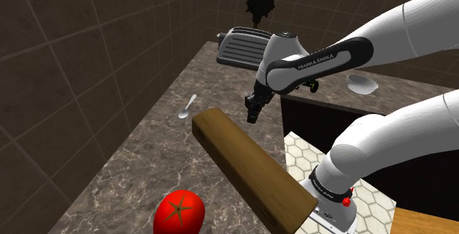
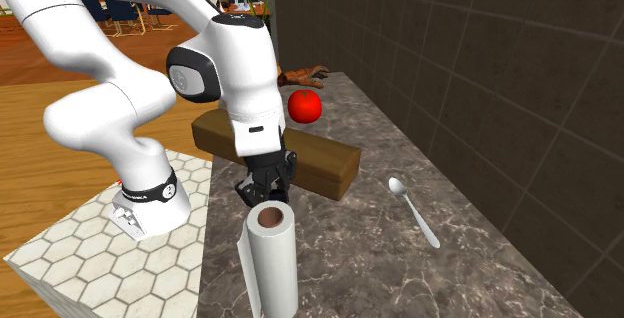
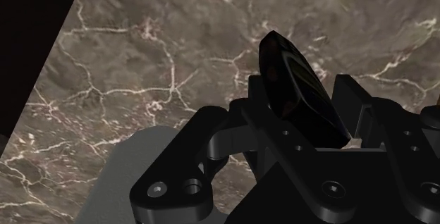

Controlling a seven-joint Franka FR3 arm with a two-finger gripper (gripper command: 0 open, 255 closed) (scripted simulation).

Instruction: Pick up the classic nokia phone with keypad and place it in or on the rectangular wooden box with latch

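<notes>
A black phone (image 3: 292, 82) sticks out from between my fingers, clasped by them and lifted above the marble counter (image 3: 162, 53). My gripper (image 1: 254, 112) is shut on it and hangs just past the far end of the long wooden box (image 1: 250, 168) in the shoulder view. In the second exterior view the gripper (image 2: 262, 192) is in front of the box (image 2: 320, 162), right above a paper towel roll (image 2: 270, 261). The phone is small and dark between the fingers in both exterior views. The box lies closed on the counter; I cannot see its latch.
A red tomato (image 1: 179, 214) sits near the box's close end. A spoon (image 1: 187, 107) lies toward the wall. A toaster (image 1: 243, 48) and a white bowl (image 1: 362, 84) stand at the far end. The counter edge drops to a black area (image 3: 28, 32).
</notes>
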